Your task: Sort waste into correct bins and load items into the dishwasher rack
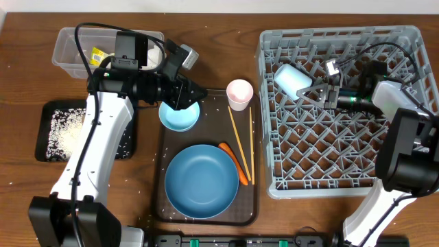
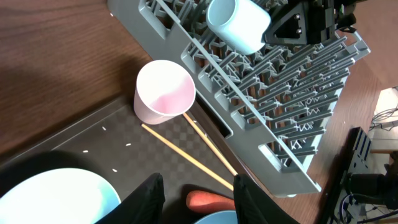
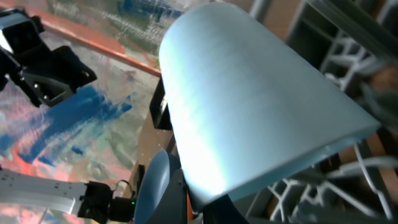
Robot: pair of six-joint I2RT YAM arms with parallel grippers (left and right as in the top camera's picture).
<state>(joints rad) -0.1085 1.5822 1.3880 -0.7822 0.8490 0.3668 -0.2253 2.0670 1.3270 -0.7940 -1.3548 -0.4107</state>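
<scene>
**Inspector:** Surroundings?

**Assessor:** The pink cup (image 1: 239, 93) is standing between the bowl (image 1: 180, 116) and the rack (image 1: 343, 158), with the chopsticks (image 1: 240, 144) lying beside it.

**Inspector:** The light-blue cup (image 1: 293, 79)?

**Assessor:** It is lying tilted, smooth and pale, on the rack's corner. The right gripper (image 1: 319, 93) is pinching it. The left gripper (image 1: 186, 97) is hovering over the bowl, half-open and empty.

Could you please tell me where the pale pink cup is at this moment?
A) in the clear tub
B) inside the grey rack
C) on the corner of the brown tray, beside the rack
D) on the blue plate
C: the pink cup stands upright on the corner of the brown tray, next to the rack; the one over the rack is the light-blue cup.
</scene>
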